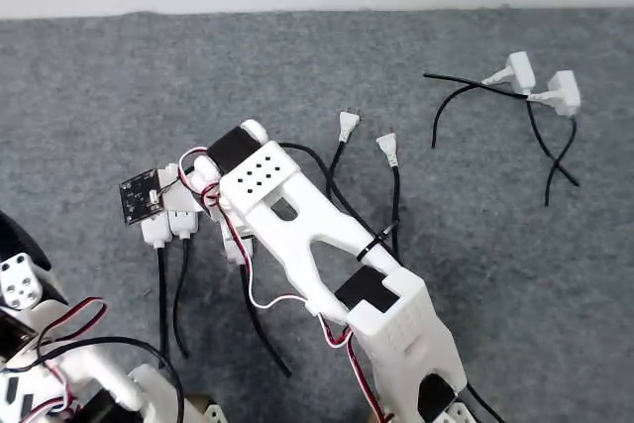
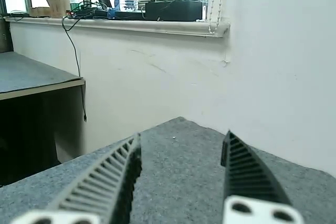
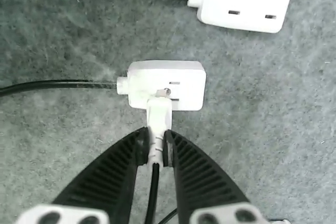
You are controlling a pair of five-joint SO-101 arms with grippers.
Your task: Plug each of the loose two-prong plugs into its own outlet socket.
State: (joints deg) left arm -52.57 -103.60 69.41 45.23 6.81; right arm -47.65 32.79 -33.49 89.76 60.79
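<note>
The right hand (image 3: 156, 148) is clamped on a white plug (image 3: 158, 113), whose tip is pressed against a socket (image 3: 184, 80) at the left of the bench (image 1: 475, 235); whether the prongs are seated cannot be told. A second socket (image 3: 244, 6) is seen just beside the first, while a loose plug (image 1: 348, 126) and a second loose plug (image 1: 386, 149) are seen side by side at mid-bench. The left hand (image 2: 182, 139) is held partly open and empty, raised toward the wall.
</note>
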